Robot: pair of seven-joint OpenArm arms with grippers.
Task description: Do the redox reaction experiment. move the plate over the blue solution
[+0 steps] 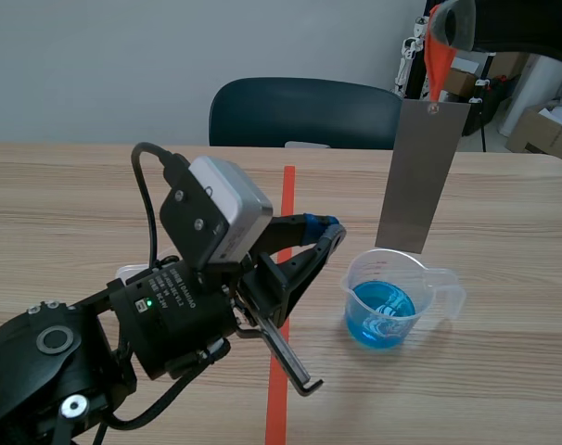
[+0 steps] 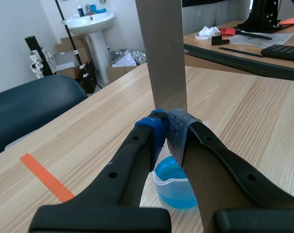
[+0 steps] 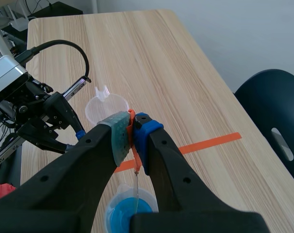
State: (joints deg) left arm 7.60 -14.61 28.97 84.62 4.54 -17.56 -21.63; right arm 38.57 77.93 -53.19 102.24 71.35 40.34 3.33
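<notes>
R arm [image 1: 527,23] high, fingers [image 3: 119,135] pinching tab [image 1: 438,56] on plate [image 1: 420,176], L arm [image 1: 77,362] low

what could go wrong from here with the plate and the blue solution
1. The plate hangs only from a thin orange strip pinched in the right gripper. It may swing or twist and strike the rim of the beaker rather than going in cleanly.
2. The left gripper, shut on nothing, sits close beside the beaker. A small move could nudge it and spill the blue solution.
</notes>
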